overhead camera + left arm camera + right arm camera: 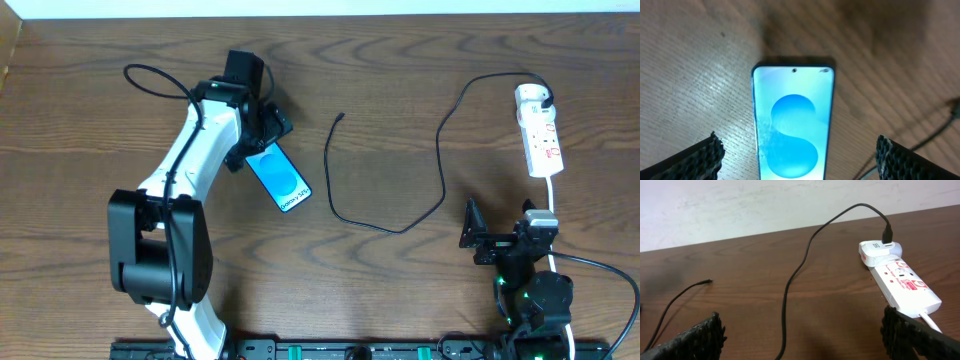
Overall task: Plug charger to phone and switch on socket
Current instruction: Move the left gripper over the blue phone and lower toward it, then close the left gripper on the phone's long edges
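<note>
While my left gripper (262, 142) hangs over the phone (279, 177), that phone lies flat and face up on the wooden table (90, 120), its cyan-blue screen lit and its white band with dark lettering at the end nearer my base. In the left wrist view the phone (792, 125) runs straight up the middle, and my two ridged fingers (705, 156) stand wide apart on either side of it, with bare wood between each one and the dark frame, so nothing is clamped.

To the right of the phone, near it but not touching, the charger (443, 185) snakes across the table as a thin black cable. Its plug tip (341, 117) lies loose on the wood, beyond the phone's far end and a little to the right. The cable loops away from the phone and ends at the white adapter (532, 97), which sits plugged into the far end of the socket (543, 145), well apart from the phone on the right. The socket's white cord (552, 195) leaves its near end.

My right gripper (498, 228) hovers far right of the phone, just short of the socket, fingers spread and holding nothing. From the right wrist the socket (902, 282), adapter (879, 250) and plug tip (707, 281) all show.
</note>
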